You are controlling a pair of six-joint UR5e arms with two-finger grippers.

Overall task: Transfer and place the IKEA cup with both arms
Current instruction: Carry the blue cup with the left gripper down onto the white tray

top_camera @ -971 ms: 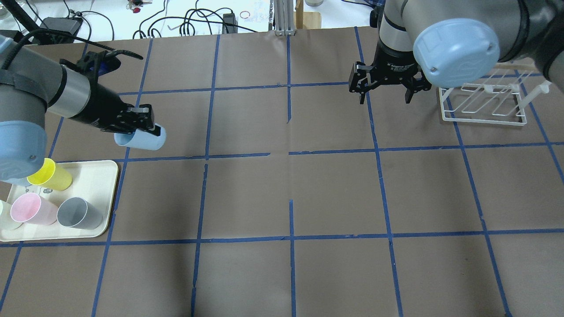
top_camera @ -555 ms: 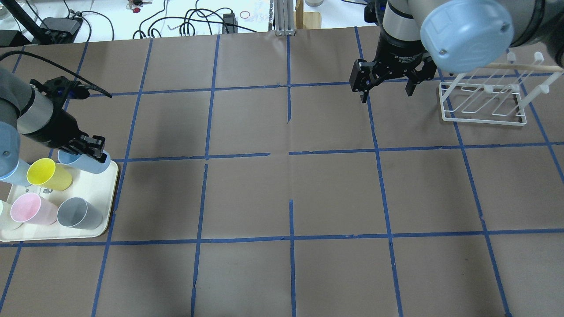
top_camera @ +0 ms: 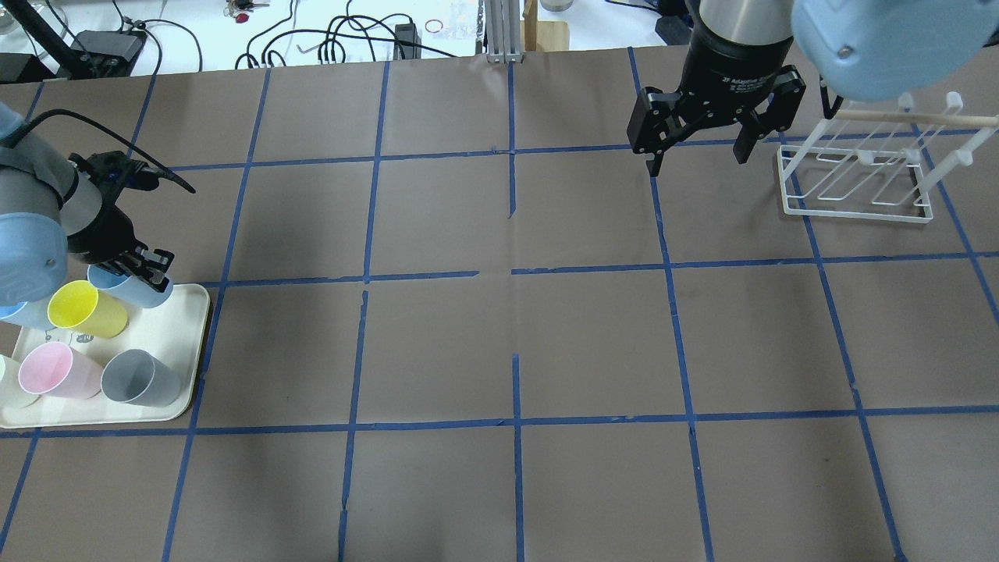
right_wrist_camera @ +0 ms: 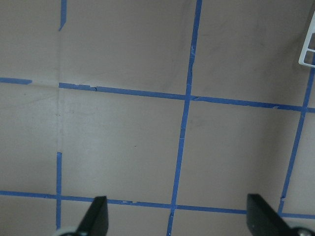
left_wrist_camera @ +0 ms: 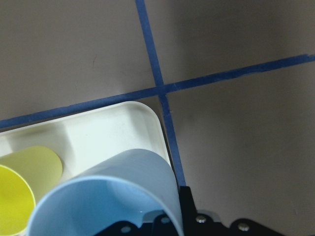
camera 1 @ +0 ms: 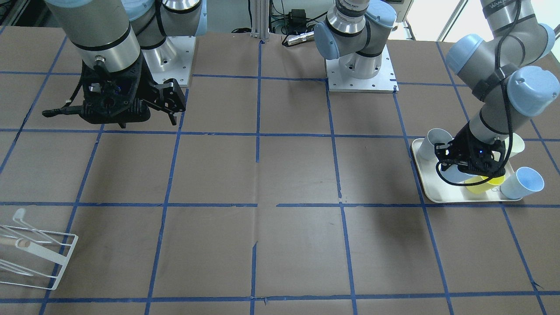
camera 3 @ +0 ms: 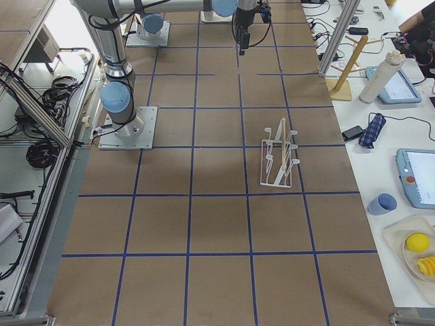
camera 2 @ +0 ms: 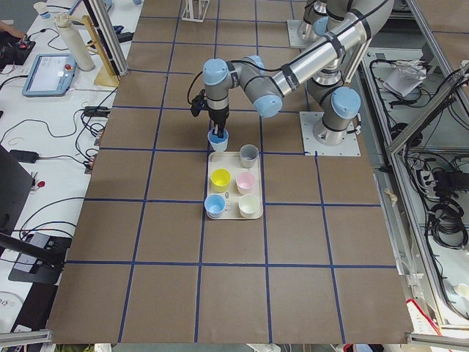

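Lettering "2F Adaptive" on right gripper [top_camera: 696, 162] | left gripper [top_camera: 147, 268] clamps IKEA cup [top_camera: 153, 295]

From overhead, the left gripper [top_camera: 147, 269] covers the rim of the IKEA cup [top_camera: 140, 290], and the arm's joint cap [top_camera: 27, 257] hides most of the second blue cup [top_camera: 27, 316] (only a sliver shows). The cream cup [top_camera: 12, 390] is cut by the left edge. The left wrist view crops the IKEA cup at the bottom edge. Facing the robot, the yellow cup [camera 1: 479, 187] sits mostly under the gripper, and the rack [camera 1: 66, 261] runs off the left edge.
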